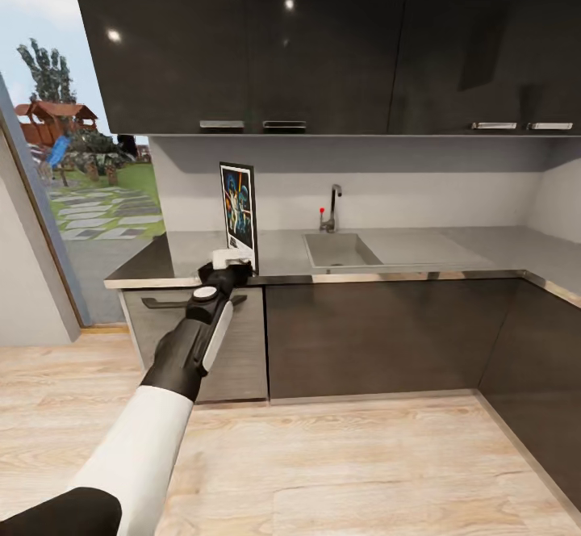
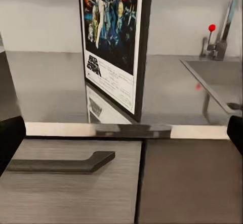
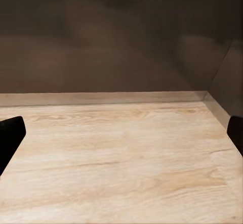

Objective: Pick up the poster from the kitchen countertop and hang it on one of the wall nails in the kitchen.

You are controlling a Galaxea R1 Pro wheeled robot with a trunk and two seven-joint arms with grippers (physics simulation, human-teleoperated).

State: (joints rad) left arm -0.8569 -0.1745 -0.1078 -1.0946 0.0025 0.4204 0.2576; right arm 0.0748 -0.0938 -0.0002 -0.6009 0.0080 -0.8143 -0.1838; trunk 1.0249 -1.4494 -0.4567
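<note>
Black fingertips (image 2: 10, 138) of the left gripper (image 2: 121, 138) sit wide apart at the two edges of the left wrist view, with nothing between them but the counter's front edge and the cabinet fronts below. From the head view the left gripper (image 1: 228, 261) reaches to the pale front edge of the kitchen countertop (image 1: 420, 249), just below and in front of the poster (image 1: 239, 215). The poster (image 2: 115, 37) stands upright on the grey slab near that front edge, turned partly sideways, its "STAR WARS" logo low on the artwork and its reflection on the counter beneath it. Beyond it to the right lie the sink basin (image 1: 339, 250) and the tap (image 1: 332, 208) with its red knob.

Dark tips of the right gripper (image 3: 121, 138) likewise stand wide, over the pale wood floor (image 3: 121, 158) by a dark cabinet base.
</note>
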